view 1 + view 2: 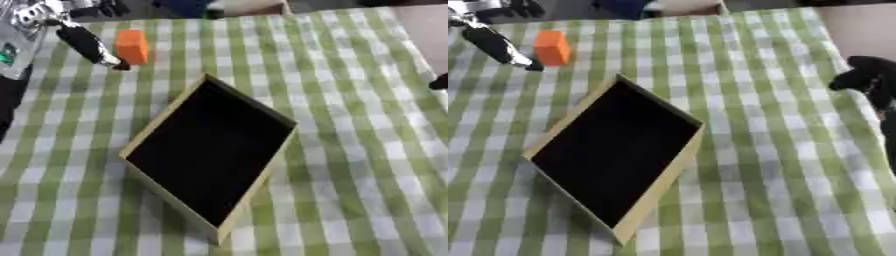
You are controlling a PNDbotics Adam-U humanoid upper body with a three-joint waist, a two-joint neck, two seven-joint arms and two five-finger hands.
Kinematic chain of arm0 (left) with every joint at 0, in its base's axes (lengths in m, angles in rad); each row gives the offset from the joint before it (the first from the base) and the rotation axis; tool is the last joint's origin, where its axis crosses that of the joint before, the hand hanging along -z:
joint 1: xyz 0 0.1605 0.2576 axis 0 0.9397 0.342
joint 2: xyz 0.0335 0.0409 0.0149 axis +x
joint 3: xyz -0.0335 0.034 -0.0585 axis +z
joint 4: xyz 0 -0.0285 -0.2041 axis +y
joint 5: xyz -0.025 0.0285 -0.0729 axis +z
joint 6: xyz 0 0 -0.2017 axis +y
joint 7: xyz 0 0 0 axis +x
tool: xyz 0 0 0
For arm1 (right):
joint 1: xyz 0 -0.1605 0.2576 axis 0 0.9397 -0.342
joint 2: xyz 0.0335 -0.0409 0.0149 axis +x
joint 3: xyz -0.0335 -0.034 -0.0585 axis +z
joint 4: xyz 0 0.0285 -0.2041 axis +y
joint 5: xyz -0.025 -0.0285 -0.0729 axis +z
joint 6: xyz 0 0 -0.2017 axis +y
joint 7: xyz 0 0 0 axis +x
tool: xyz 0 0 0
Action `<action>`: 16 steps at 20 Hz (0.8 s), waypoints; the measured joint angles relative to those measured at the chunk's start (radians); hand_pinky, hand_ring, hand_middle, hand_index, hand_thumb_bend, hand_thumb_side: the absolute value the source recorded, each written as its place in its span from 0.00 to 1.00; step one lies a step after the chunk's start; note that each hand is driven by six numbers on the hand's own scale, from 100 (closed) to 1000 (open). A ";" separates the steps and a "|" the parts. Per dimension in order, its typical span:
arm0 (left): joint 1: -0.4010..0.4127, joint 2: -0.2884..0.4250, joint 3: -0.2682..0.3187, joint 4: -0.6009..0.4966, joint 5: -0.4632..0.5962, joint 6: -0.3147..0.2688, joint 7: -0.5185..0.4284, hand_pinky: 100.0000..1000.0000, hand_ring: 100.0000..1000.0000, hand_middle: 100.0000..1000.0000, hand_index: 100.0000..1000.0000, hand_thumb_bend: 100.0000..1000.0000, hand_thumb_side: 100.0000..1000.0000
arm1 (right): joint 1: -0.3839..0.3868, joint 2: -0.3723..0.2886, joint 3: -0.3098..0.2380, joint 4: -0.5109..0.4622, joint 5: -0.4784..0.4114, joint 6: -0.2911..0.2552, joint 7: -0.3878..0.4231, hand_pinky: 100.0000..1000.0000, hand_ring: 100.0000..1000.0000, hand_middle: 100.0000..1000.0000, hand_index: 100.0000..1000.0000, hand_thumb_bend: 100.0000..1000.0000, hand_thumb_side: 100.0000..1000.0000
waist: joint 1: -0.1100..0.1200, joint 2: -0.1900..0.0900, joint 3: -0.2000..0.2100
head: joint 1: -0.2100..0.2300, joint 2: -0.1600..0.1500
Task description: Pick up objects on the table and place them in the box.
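Plainly, the small orange block (132,46) stood at the far left of the green-and-white checked tablecloth (350,150), just right of the left hand (87,44), whose dark fingers (499,47) slanted down toward it (curl or straightness I could not tell). The right hand (870,75) was well apart at the right edge, its state also unreadable. The black-lined, tan-rimmed shallow box (210,150) lay empty, nearer than the block, so the left hand looked the likelier one to lift it.

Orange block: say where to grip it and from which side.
Pinch the orange block across its two side faces, coming down from above. It stands upright and free on the cloth, its top clear. The left hand already reaches beside it, fingers straight; the box lies nearer.
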 measured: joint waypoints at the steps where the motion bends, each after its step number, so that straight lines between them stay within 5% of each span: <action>1: 0.000 0.003 0.003 0.004 -0.002 0.003 0.004 0.90 0.89 0.82 0.92 0.56 0.14 | 0.000 0.000 0.000 0.000 0.000 0.000 0.000 0.80 0.64 0.58 0.79 0.00 1.00 | 0.000 0.004 -0.001 | 0.003 -0.002; 16: -0.001 0.032 0.039 0.038 -0.009 -0.001 0.078 0.89 0.88 0.82 0.90 0.50 0.11 | 0.000 0.000 0.000 0.000 0.004 0.003 0.003 0.81 0.64 0.58 0.79 0.00 1.00 | -0.005 0.043 0.001 | 0.020 -0.036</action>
